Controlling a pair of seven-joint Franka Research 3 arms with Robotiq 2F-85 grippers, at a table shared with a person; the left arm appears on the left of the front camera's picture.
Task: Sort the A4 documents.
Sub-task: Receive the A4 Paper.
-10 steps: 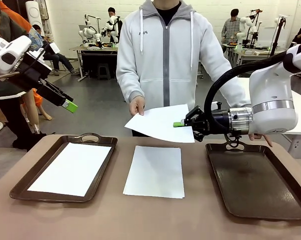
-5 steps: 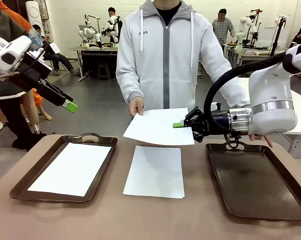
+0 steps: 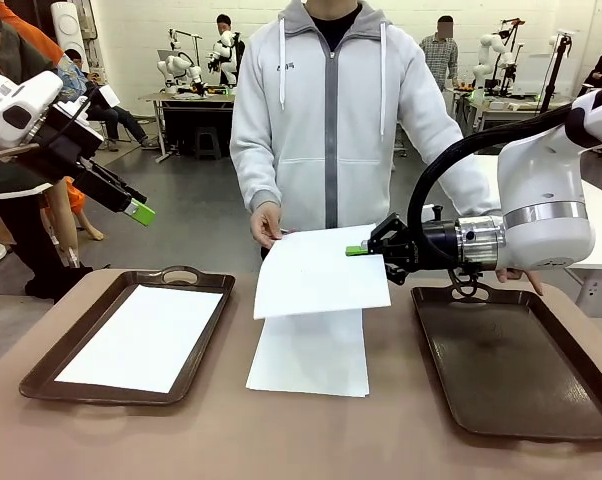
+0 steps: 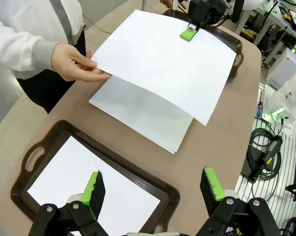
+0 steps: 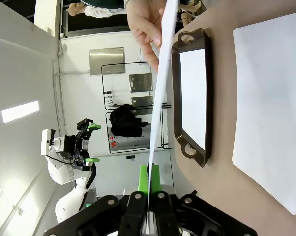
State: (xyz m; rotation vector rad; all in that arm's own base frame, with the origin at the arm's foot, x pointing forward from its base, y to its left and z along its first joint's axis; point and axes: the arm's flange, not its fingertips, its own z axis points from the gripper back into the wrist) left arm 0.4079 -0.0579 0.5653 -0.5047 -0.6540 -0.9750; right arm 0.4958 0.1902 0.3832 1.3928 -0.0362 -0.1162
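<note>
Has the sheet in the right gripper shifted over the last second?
Yes. The held sheet has tipped down toward the robot; its near edge now covers the far end of the flat middle stack.

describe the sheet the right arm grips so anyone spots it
On the brown table, look between the dark brown handled left tray and right tray. There a thin white A4 paper sheet hangs in the air, pinched by the right tool and the person's hand. The other sheets lie flat: a small stack on the table, one in the left tray.
</note>
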